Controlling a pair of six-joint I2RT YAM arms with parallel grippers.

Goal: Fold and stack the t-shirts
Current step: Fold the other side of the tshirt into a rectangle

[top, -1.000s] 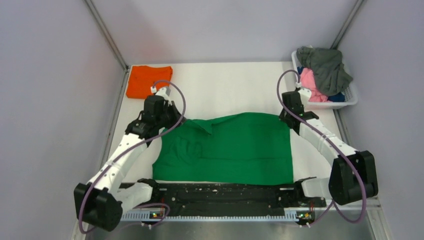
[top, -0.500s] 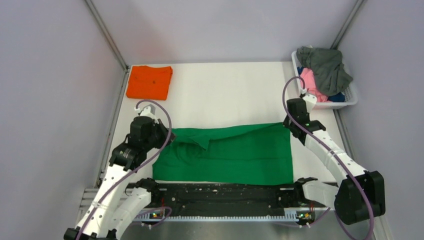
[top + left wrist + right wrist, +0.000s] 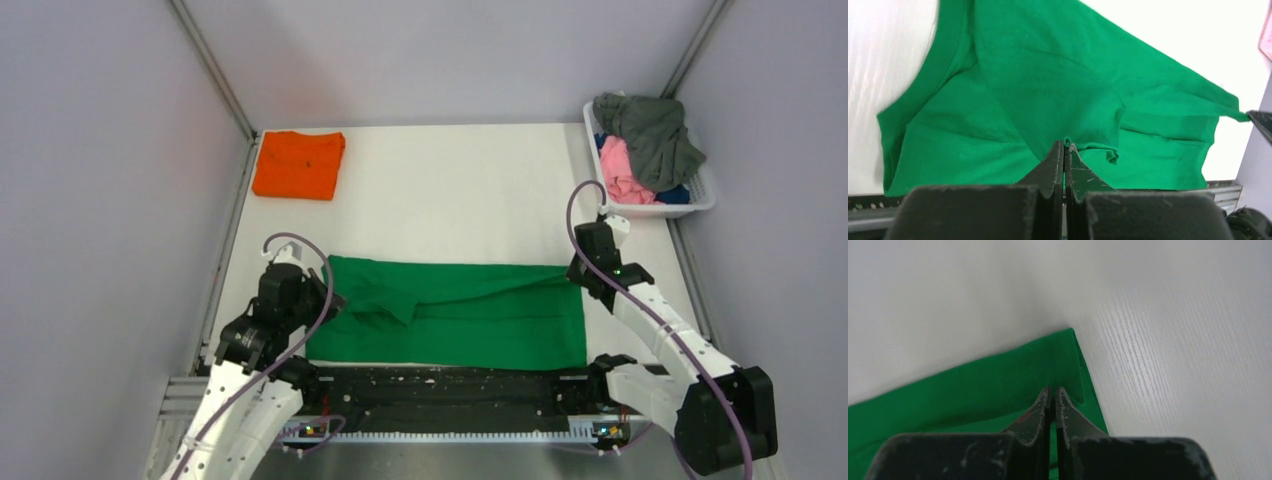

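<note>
the green t-shirt (image 3: 450, 315) lies along the near edge of the surface (image 3: 470, 190) as a narrow band. over the last second its far edge has been drawn down toward the near hem, so this fold looks almost laid. the left fingers (image 3: 1058, 160) are clenched on a bunched fold at its left end. the right fingers (image 3: 1044, 405) seem to pinch its far right corner, though the cloth between them is hard to see. the folded orange t-shirt (image 3: 298, 164) sits in the far left corner, and more tees fill the basket (image 3: 660, 211) at the far right.
</note>
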